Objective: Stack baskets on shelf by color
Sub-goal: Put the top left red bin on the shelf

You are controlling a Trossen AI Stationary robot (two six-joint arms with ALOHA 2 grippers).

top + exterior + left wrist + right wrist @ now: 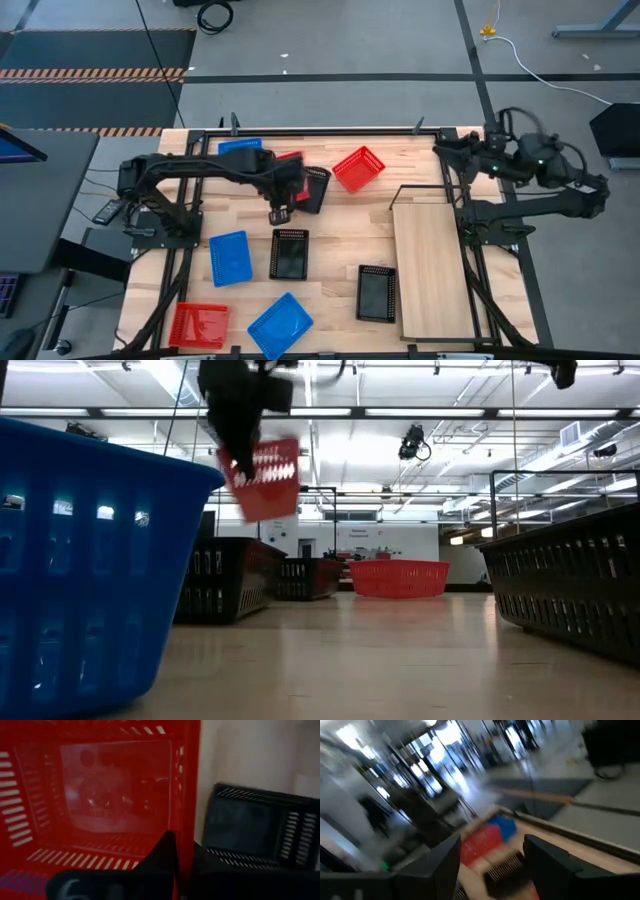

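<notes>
My left gripper is shut on a red basket, which hangs in the air over the table's far middle. Next to it a black basket lies on the table; it also shows in the left wrist view. Another red basket rests on its bottom farther right. The shelf, a pale board in a black wire frame, stands at the right with nothing on it. My right gripper is open and raised by the table's far right corner, touching nothing. My left gripper holds the red basket by one side wall, near the rim. One finger is inside the basket and the other outside. The fingers come from above, slanting down. The basket hangs tilted below them, lifted clear of the table.
Loose on the tabletop lie blue baskets, black baskets and a red basket. Bare wood shows in the middle between them and the shelf.
</notes>
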